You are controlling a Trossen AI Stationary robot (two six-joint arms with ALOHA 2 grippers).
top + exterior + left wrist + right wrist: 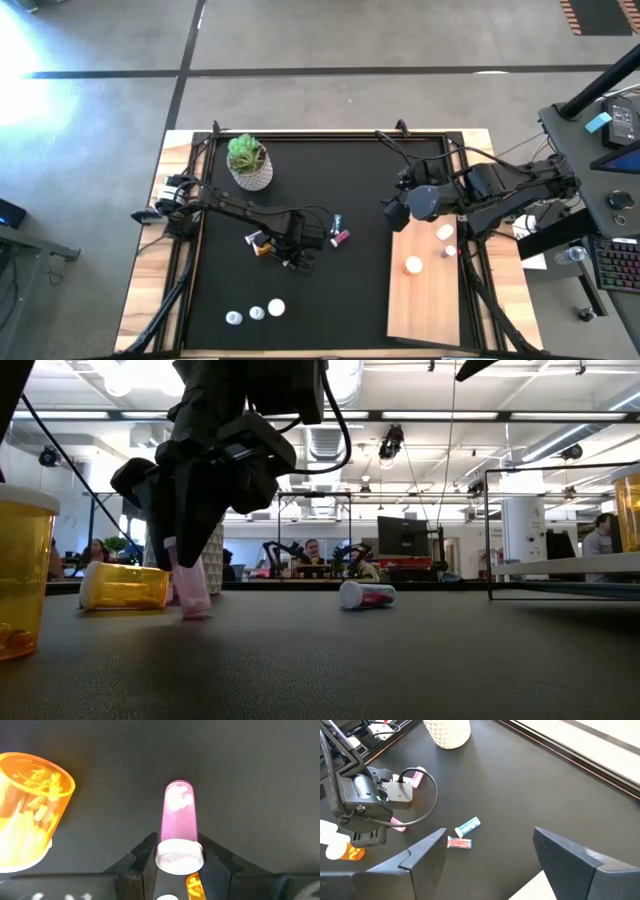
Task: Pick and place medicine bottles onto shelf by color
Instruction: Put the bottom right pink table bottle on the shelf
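Observation:
My left gripper [293,243] is at the middle of the black mat, pointing steeply down and shut on a pink medicine bottle [178,812] with a white cap. An amber bottle [29,815] lies on its side just beside it. A teal-banded bottle [468,826] and another pink one [459,843] lie on the mat toward the right. Three white-capped bottles [256,313] stand near the front edge. The shelf [425,295], a pale board at the right, bears three bottles [445,233]. My right gripper [490,865] hangs open, high above the shelf's far end. My left gripper pinches the pink bottle at its white cap end [180,856] between its two fingers [145,860]. The fingers come from above, slanting down. The bottle hangs tilted below them, its lower end [195,610] down at the mat.
A potted green plant [248,162] in a white pot stands at the mat's far left. A large amber bottle [20,575] looms close in the low view. Bare mat [330,320] lies between the left gripper and the shelf. Cables and frame bars run along the table's edges.

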